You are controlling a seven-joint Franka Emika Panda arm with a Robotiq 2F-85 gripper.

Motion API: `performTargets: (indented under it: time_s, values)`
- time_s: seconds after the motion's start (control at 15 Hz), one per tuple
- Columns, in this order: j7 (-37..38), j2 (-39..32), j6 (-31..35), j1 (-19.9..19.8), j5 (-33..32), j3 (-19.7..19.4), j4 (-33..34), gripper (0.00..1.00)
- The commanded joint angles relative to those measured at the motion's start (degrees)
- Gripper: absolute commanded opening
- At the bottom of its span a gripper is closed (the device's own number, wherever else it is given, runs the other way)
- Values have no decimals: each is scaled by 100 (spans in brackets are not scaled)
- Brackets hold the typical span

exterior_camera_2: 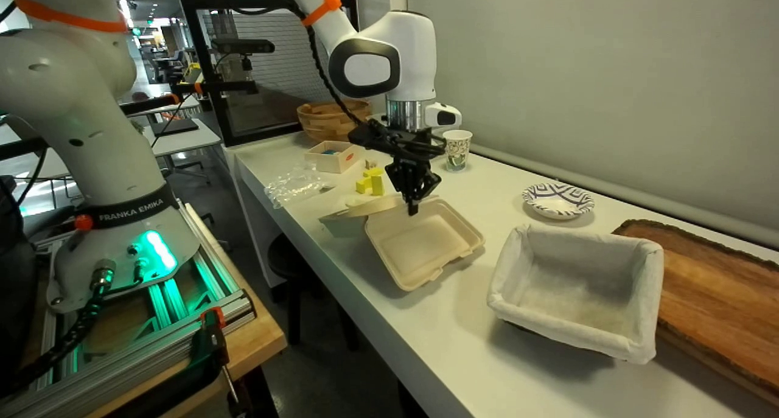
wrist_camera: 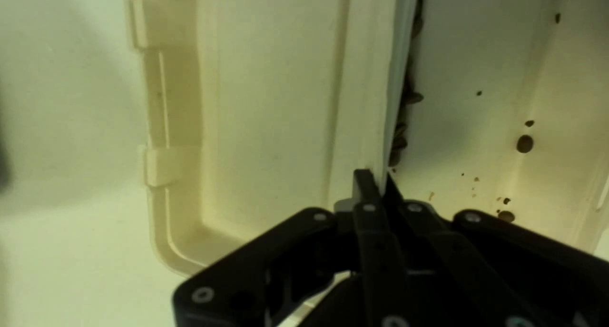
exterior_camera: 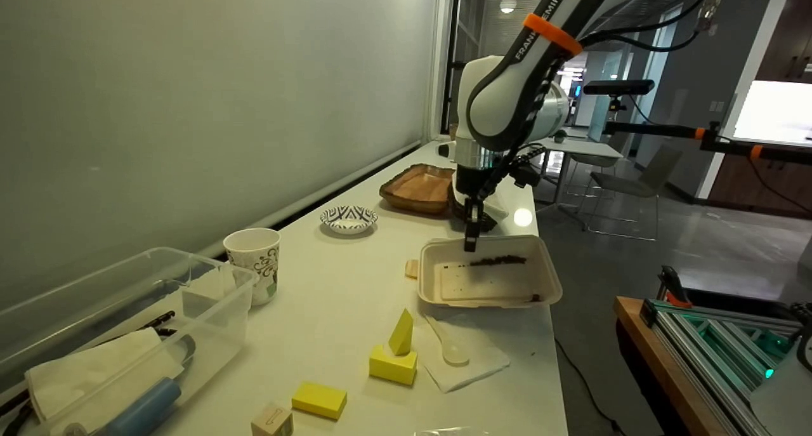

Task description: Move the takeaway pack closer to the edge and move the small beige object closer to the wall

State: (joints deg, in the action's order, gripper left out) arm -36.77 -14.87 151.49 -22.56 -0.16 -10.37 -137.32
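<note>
The takeaway pack (exterior_camera: 457, 287) is a cream, open container with dark bits inside. It also shows in an exterior view (exterior_camera_2: 420, 247) and in the wrist view (wrist_camera: 266, 103). It lies close to the countertop edge (exterior_camera: 558, 372), with one half tilted and reaching over it. My gripper (exterior_camera: 471, 245) points down; its fingers straddle the ridge between the two halves, as the wrist view (wrist_camera: 377, 175) shows, and appear shut on it. The small beige object (exterior_camera: 412, 269) lies flat beside the pack on the wall side; I cannot make it out in the other views. The grey wall (exterior_camera: 222, 93) runs along the countertop.
A cloth-lined basket (exterior_camera_2: 578, 290), wooden board (exterior_camera_2: 724, 308) and patterned bowl (exterior_camera: 349, 220) stand on one side of the pack. A spoon (exterior_camera: 453, 352) on a napkin, yellow blocks (exterior_camera: 393, 364), cup (exterior_camera: 254, 258) and clear bin (exterior_camera: 222, 334) stand on the other.
</note>
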Motion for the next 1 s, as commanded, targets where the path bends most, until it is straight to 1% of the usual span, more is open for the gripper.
performTargets:
  time_s: [0.0,0.27,0.4,0.6,0.67,0.8,0.87,0.93]
  values:
    - [-178,-51,-11,-79,-12,-63,-163,1]
    - [-326,-196,-49,-151,-31,-102,-128,1]
    - [-379,-285,-40,-179,-43,-109,-78,29]
    - [-462,-350,-93,-191,-61,-93,-23,50]
    - [-490,-353,-137,-185,-72,-86,3,59]
    - [-530,-250,-319,-166,-72,-64,87,72]
    - [-567,-185,-462,-157,-70,-57,143,81]
    - [-590,-104,-664,-136,-78,-59,251,88]
